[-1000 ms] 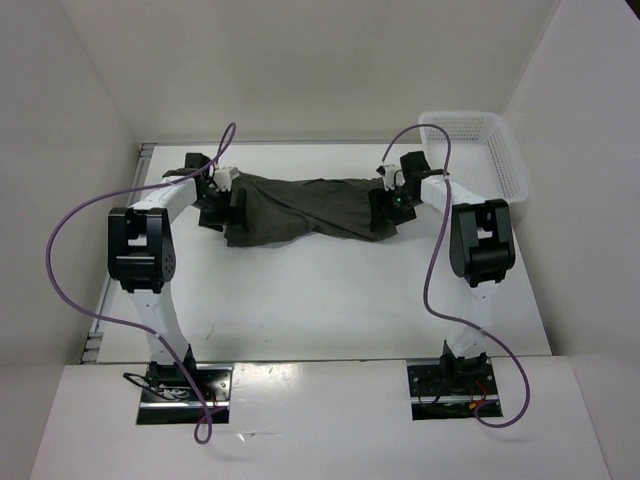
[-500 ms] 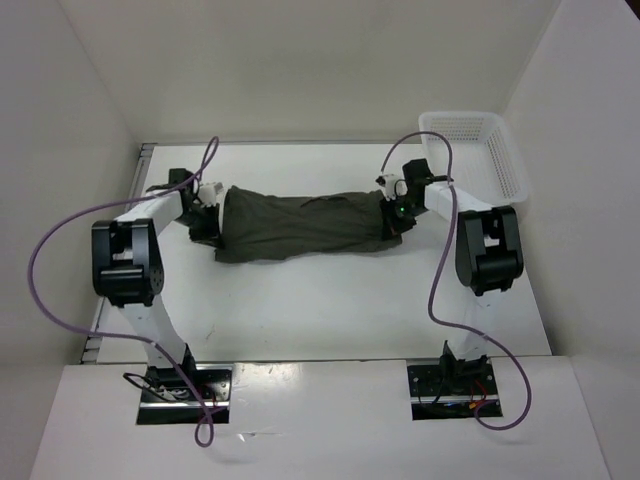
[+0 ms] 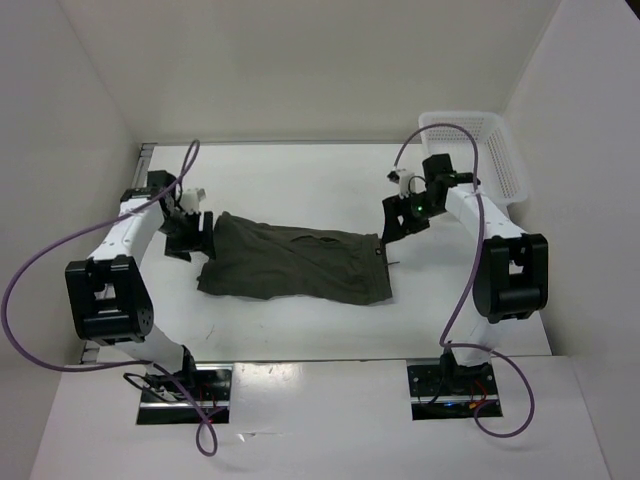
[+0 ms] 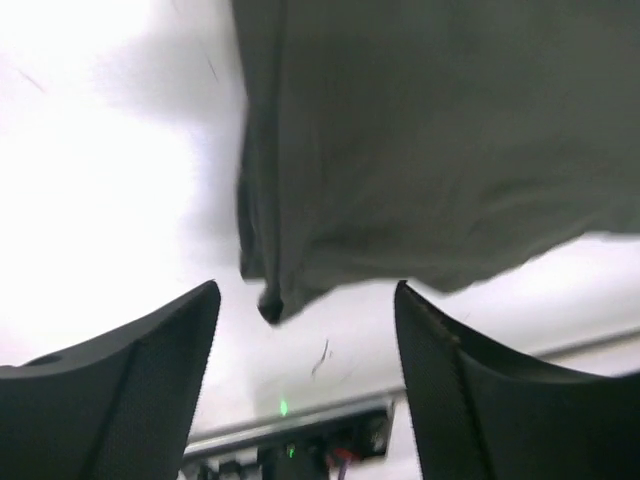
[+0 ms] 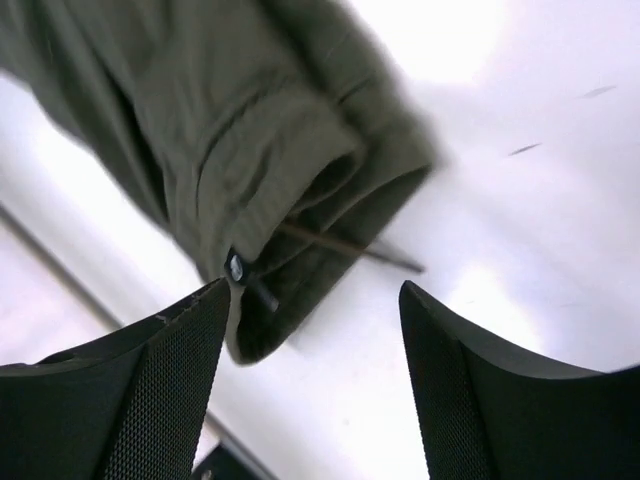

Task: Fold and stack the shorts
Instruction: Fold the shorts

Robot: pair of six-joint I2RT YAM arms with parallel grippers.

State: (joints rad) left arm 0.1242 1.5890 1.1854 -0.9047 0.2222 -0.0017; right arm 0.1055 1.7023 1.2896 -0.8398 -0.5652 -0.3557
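Observation:
The dark olive shorts (image 3: 295, 262) lie spread flat on the white table, waistband end toward the right. My left gripper (image 3: 190, 235) stands open just off the cloth's left edge, with nothing between its fingers. In the left wrist view the shorts (image 4: 420, 150) fill the top, a corner hanging ahead of the open gripper (image 4: 307, 290). My right gripper (image 3: 393, 222) is open beside the right end. In the right wrist view the shorts (image 5: 200, 130) with a thin drawstring (image 5: 350, 248) lie just ahead of the open gripper (image 5: 315, 290), apart from it.
A white mesh basket (image 3: 480, 150) stands at the back right corner, close behind the right arm. White walls close in the table (image 3: 300, 180) on the left, back and right. Purple cables loop off both arms.
Both grippers shut on the shorts' ends, stretched them between them, lowered them toward the near side, then opened and let go. The shorts now lie flat; both arms moved outward.

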